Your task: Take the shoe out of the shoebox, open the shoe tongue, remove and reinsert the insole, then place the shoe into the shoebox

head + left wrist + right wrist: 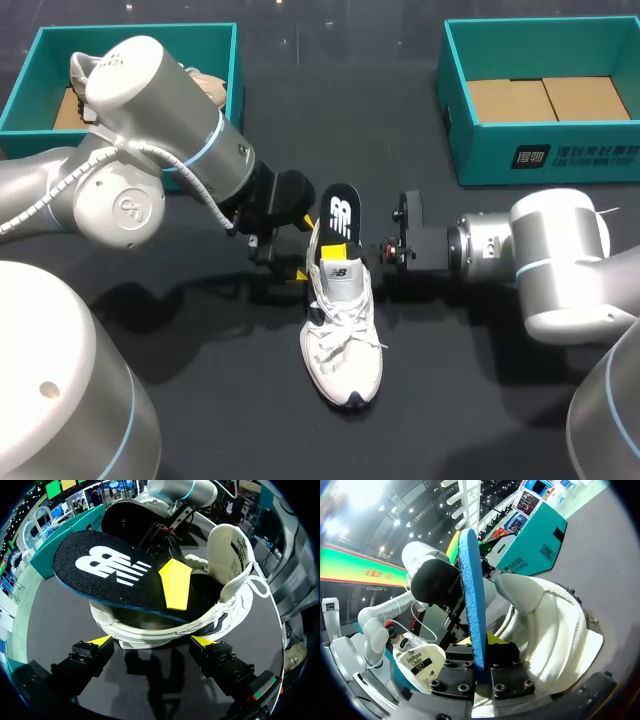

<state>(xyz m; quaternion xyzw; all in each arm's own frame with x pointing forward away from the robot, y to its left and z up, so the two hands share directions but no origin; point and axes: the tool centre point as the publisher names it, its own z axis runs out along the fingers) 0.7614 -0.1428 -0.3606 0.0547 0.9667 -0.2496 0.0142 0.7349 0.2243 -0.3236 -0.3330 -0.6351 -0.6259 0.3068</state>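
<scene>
White shoe (342,340) of soft woven cloth with matt cord laces. Its insole (340,212) has a black, finely textured fabric top and a rough blue foam underside. Matt black table (225,420). Teal cardboard shoebox (560,160), teal inner walls, plain brown cardboard at the bottom.

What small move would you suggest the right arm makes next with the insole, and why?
Probably, if this is the reinsertion step, push the insole a little further forward into the shoe: the right gripper is shut on its edge and its heel end stands clear, while its front end is inside. The left gripper sits at the heel.
</scene>
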